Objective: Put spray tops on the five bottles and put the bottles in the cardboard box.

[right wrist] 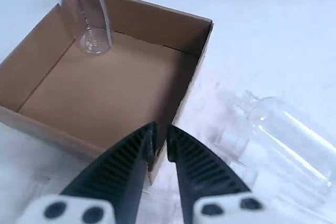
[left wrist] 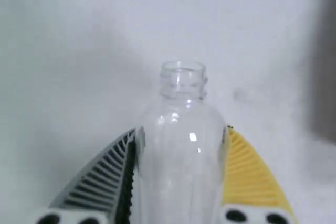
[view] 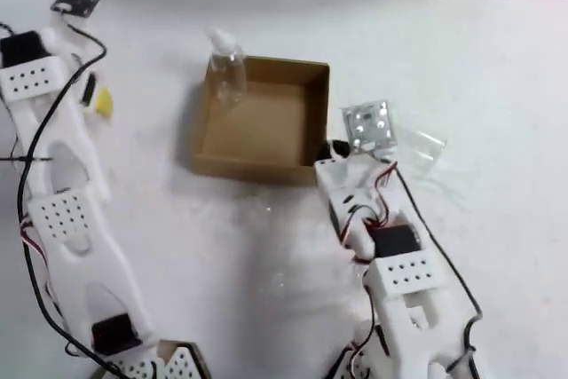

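The left gripper's [left wrist: 181, 137] fingers clamp an uncapped clear plastic bottle [left wrist: 179, 114] for capping, while the right gripper's [right wrist: 161, 129] fingers pinch the brown cardboard box's [right wrist: 94, 103] wall, seemingly steadying it.

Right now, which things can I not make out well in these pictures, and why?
Held bottle: left wrist view; its lower part is cut off by the picture edge, between the fingers of the left gripper.
Standing bottle in the cardboard box: right wrist view; its upper end is cut off by the picture edge.
Lying bottle: high view; too faint against the white table to trace its outline.
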Motion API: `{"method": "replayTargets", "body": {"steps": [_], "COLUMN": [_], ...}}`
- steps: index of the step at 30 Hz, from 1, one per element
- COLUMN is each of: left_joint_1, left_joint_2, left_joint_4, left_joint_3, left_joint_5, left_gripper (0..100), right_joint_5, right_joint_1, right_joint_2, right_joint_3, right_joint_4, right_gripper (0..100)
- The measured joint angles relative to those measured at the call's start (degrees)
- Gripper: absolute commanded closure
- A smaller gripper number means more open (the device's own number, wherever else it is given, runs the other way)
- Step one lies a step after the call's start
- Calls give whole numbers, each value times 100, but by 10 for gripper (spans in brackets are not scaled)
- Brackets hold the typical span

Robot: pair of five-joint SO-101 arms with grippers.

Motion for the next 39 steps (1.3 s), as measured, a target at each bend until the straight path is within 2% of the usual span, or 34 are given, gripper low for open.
{"method": "replayTargets", "body": {"steps": [5, 9, 15, 19, 25, 33, 39], "left_joint_1": [422, 686, 888, 985, 1284, 1486, 1486], "left_joint_2": [-1134, -2004, -3015, -3789, -5231, -6778, -6989], "left_joint_4": [0, 0, -9, -158, -993, -2708, -3481], "left_joint_3": [1310, 2189, 3464, 4334, 6145, 8765, 9582], "left_joint_5": [352, 607, 835, 1055, 1398, 1758, 1837], "left_gripper": [980, 980, 980, 980, 980, 980, 980], "right_joint_5": [220, 492, 1371, 1512, 1538, 492, -501], "right_joint_1": [501, 879, 1398, 1662, 1741, 1732, 1723], "right_joint_2": [-79, -105, -105, -105, -105, 651, 2242], "right_joint_3": [-668, -703, -703, -703, -703, -1354, -2382], "right_joint_4": [1424, 2031, 3086, 3314, 3349, 3455, 3516], "right_gripper": [983, 981, 981, 981, 983, 981, 974]}}
